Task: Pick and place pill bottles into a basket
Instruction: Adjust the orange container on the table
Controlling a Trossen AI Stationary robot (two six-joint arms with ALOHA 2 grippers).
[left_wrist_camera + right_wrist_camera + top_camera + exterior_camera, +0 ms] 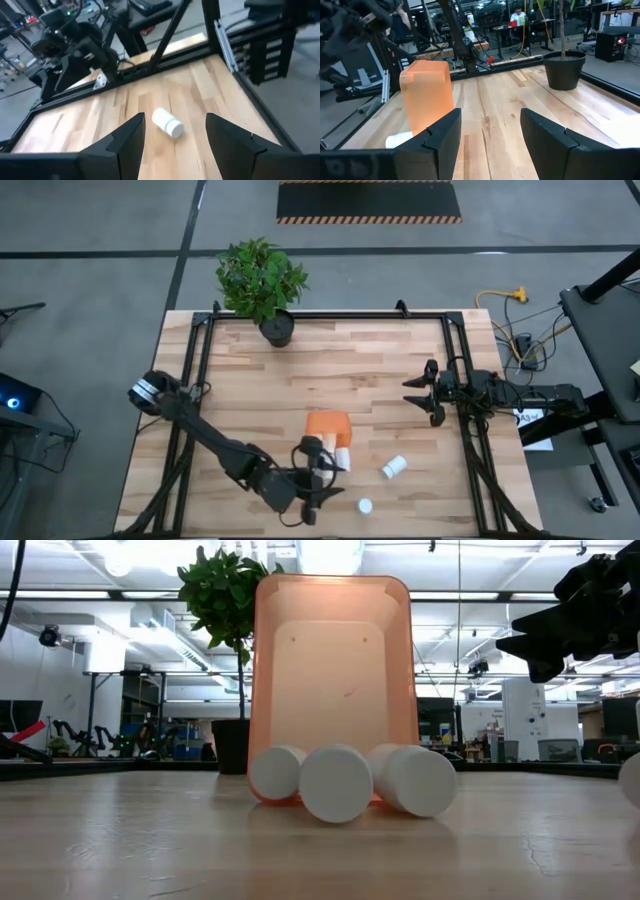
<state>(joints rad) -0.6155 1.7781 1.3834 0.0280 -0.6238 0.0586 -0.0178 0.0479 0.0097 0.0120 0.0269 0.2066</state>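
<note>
Orange basket [332, 680] seemingly tipped over, white pill bottles [336, 782] at its mouth.

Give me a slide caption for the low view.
Three pill bottles lie on their sides against the orange basket.

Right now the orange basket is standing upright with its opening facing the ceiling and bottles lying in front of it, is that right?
Not quite. The basket is tipped on its side: the low view looks straight into its opening. The rest holds: bottles lie on the table at its mouth.
</note>
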